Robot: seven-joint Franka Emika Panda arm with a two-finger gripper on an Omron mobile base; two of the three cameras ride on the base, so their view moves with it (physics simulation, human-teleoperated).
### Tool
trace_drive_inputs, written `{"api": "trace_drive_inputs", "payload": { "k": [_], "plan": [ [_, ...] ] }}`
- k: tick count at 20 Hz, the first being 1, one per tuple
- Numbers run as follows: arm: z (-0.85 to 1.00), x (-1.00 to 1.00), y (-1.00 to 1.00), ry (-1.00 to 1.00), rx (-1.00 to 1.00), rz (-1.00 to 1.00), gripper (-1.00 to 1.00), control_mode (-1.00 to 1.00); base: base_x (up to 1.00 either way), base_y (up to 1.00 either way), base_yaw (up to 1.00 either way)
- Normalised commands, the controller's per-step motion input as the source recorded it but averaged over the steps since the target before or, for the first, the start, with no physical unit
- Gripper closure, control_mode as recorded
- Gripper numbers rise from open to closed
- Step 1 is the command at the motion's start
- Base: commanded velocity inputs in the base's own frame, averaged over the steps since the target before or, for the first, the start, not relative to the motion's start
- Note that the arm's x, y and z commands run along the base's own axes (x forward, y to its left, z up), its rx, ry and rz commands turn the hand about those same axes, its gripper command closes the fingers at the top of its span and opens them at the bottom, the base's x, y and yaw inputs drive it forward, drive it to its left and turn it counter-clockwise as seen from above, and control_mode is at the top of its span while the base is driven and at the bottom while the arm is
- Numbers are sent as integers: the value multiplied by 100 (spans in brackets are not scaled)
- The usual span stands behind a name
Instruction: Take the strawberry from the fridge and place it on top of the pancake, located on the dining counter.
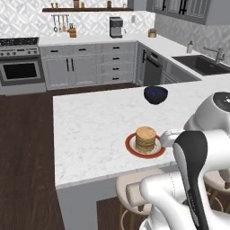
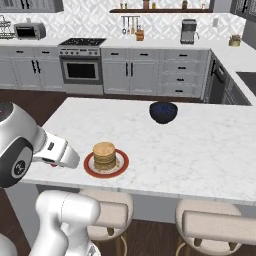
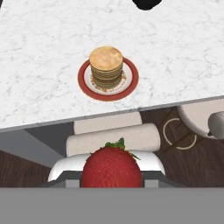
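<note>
Marble-patterned white table (image 1: 90, 130) spans the scene, carrying a red-rimmed round plate (image 3: 85, 81) near its front edge. On that plate sits the stacked tan round pancake (image 3: 106, 65); the same stack shows in the left base view (image 1: 145, 138) and the right base view (image 2: 104, 154). Farther back on the table rests a dark blue bowl (image 2: 163, 111). In the hand view, the tool (image 3: 112, 181) is clamped on a red strawberry with green leaves (image 3: 112, 168), held off the table's front edge above a cushioned beige stool (image 3: 111, 138).

Red strawberry (image 3: 112, 168) w/ green leaves, off counter edge; pancake (image 3: 106, 66) stack on dining counter (image 3: 43, 65).
</note>
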Motion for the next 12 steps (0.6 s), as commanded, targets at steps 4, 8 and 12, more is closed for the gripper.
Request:
{"api": "trace_drive_inputs", "payload": {
  "k": [4,8,12],
  "plan": [
    [0,0,0,0,0,0,100,100,20,0,5],
    [0,0,0,0,0,0,100,100,3,0,0],
    [0,0,0,0,0,0,100,100,4,0,0]
  ]
}}
